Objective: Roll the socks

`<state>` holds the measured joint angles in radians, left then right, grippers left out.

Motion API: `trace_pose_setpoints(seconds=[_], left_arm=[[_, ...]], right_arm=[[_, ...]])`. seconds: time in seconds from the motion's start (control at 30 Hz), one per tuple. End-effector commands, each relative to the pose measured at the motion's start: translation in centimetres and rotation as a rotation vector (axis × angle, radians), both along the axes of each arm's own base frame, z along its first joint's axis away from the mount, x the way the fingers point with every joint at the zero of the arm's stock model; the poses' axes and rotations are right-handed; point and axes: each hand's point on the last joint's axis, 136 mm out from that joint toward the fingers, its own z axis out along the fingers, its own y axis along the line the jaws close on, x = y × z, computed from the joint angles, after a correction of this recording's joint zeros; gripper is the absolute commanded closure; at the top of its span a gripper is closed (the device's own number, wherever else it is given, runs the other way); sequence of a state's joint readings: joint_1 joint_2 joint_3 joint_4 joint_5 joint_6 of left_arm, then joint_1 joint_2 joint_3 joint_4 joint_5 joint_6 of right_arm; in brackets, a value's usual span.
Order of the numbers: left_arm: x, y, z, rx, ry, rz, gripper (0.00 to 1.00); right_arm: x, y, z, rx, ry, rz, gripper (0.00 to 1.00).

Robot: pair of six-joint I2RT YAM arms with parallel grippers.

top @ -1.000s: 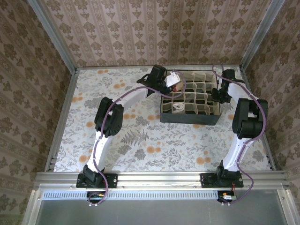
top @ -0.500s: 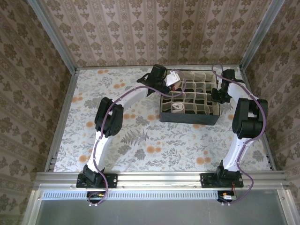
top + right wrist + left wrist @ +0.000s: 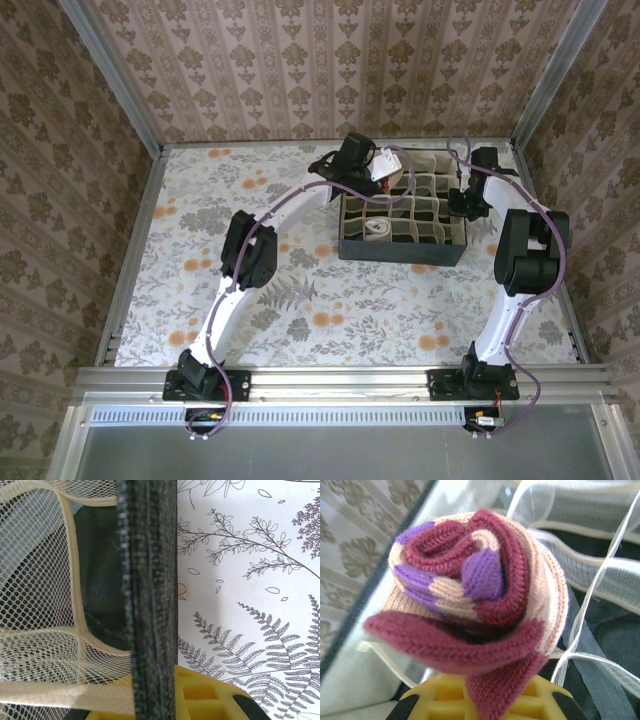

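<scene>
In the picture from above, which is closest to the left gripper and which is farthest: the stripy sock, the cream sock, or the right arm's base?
1. Stripy sock: rolled up, clamped in the left gripper.
2. Cream sock: in the organizer, front row.
3. Right arm's base: at the near edge, right side.

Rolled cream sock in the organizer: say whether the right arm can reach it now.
Probably not yet: the right gripper grips the organizer's side wall. Nothing covers the rolled cream sock, so once released, likely yes.
</scene>
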<state>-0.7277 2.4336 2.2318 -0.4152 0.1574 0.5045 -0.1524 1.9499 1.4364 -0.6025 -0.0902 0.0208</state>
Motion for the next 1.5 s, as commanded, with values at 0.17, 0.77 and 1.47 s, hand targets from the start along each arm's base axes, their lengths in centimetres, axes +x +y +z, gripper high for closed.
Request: trace_pose_setpoints(seconds=[0.17, 0.77, 1.47], left_arm=[[0.1, 0.8, 1.8, -0.042, -0.013, 0.018, 1.0], [0.0, 3.5, 3.9, -0.074, -0.037, 0.073, 1.0], [0.7, 1.8, -1.9, 0.041, 0.08, 0.067, 1.0]], right_arm=[[0.3, 0.6, -0.1, 0.02, 0.011, 0.033, 0.89], [0.2, 0.7, -0.4, 0.026, 0.026, 0.035, 0.9], [0.4, 1.7, -1.0, 0.029, 0.036, 0.069, 0.9]])
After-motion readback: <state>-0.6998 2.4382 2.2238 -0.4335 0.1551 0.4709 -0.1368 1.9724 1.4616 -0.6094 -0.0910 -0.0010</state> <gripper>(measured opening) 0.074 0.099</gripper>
